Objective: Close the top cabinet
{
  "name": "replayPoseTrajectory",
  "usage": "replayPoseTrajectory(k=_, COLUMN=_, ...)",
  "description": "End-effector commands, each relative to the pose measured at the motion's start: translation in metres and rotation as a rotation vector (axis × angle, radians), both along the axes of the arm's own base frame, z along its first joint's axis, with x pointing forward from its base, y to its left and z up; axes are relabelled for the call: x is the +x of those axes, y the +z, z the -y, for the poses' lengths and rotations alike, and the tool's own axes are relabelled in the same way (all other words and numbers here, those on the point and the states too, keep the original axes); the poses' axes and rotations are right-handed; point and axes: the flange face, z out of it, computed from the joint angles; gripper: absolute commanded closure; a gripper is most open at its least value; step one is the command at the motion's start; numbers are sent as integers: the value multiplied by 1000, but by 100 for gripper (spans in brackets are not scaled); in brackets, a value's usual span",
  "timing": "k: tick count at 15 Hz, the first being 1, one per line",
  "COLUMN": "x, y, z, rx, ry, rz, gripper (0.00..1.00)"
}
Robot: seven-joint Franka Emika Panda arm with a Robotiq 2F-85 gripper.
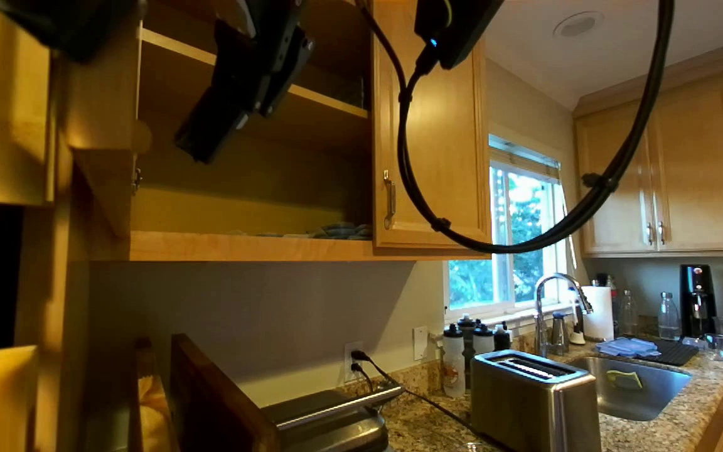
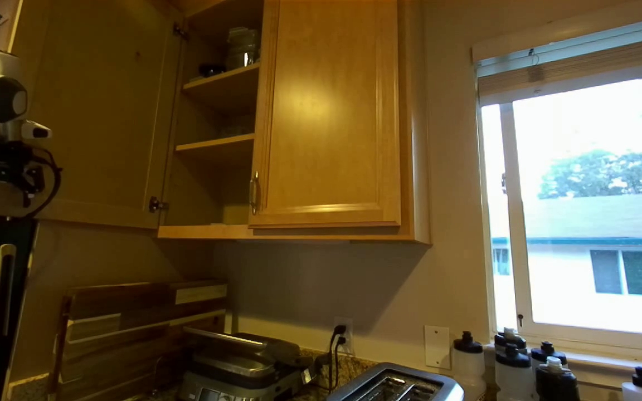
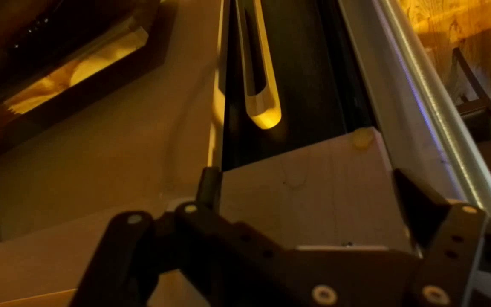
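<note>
The pincer (image 3: 303, 175) is wide apart, w/ nothing pinched AFAICT; in its gap I see what looks like a corner of the open door (image 3: 309, 200), can't tell if they touch. That door's prob stiff & a bit slick, not too heavy on its hinges (image 2: 157, 204), so I'd grab the free edge, far from them. Past it, on the wall (image 2: 452, 284) by the window (image 2: 594, 223), is the top cabinet (image 1: 251, 246), its other door (image 2: 329, 122) shut

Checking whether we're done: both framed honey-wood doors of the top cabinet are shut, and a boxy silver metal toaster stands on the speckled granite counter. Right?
Not quite: an exterior view shows one framed honey-wood door open; only its neighbour nearer the white-framed window is shut. The boxy silver toaster does stand on the granite counter.
</note>
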Motion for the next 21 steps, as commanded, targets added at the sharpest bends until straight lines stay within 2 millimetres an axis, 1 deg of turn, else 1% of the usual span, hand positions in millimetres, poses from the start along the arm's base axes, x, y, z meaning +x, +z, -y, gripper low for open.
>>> replayPoseTrajectory(k=1, x=21, y=16, z=40, rx=-43, ry=-92, rz=-1, gripper=0)
replayPoseTrajectory(k=10, x=26, y=30, z=122, rx=-170, ry=-262, rz=-102, gripper=0)
replayPoseTrajectory(k=13, x=31, y=35, z=146, rx=-218, ry=-320, rz=-124, gripper=0)
replayPoseTrajectory(k=17, x=43, y=40, z=169, rx=-279, ry=-395, rz=-147, gripper=0)
replayPoseTrajectory(k=21, x=69, y=37, z=184, rx=-319, ry=-442, rz=-212, gripper=0)
